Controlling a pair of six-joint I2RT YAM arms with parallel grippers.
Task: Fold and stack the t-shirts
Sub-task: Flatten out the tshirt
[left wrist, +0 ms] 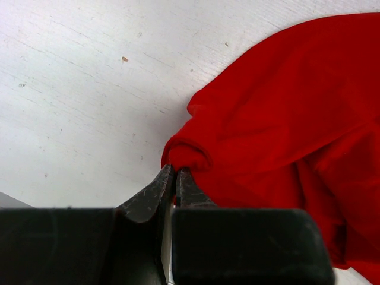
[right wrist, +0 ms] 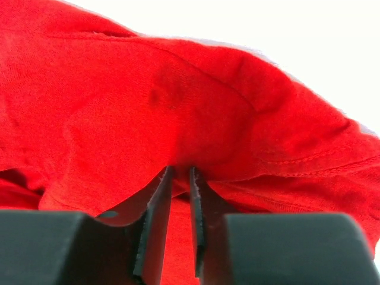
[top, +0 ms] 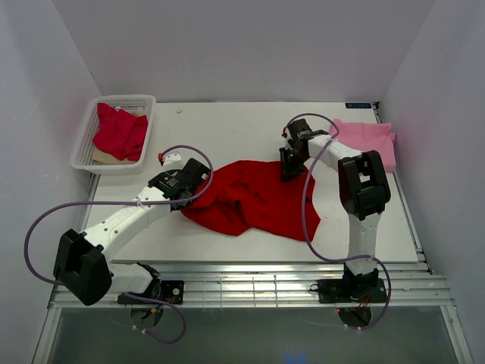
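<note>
The left end effector point(left wrist: 175, 169) is clenching a small rolled fold at the near-left edge of the bright red t-shirt point(top: 254, 199); its jaws are standing almost together, with only a thin pinch of cloth between the tips; as a judgement, this is posing the first risk: the pinch is taking in so little cloth that a brisk pull is likely to be stripping it out, leaving the garment bunched on the desk point(top: 227, 121); a second risk is lying in the garment itself, which is sitting crumpled and doubled over between the two arms, so that spreading it from two points that are not matching corners is likely to be giving a skewed sheet and a crooked fold; further out, the right end effector point(right wrist: 178, 169) is grasping the far-right edge of the same t-shirt, near a stitched hem, with its jaws standing narrowly apart on the cloth; a grip catching more than one layer here is likely to be dragging hidden cloth along; the bright red t-shirt is therefore lying between the two end effectors, touching both, on the middle of the desk; beyond the right arm, the light pink t-shirt point(top: 367, 140) is lying flat at the far-right corner, well apart from either end effector; at the far left, the crimson t-shirt point(top: 120, 130) is sitting loosely in the white mesh basket point(top: 83, 136), not yet folded
</note>
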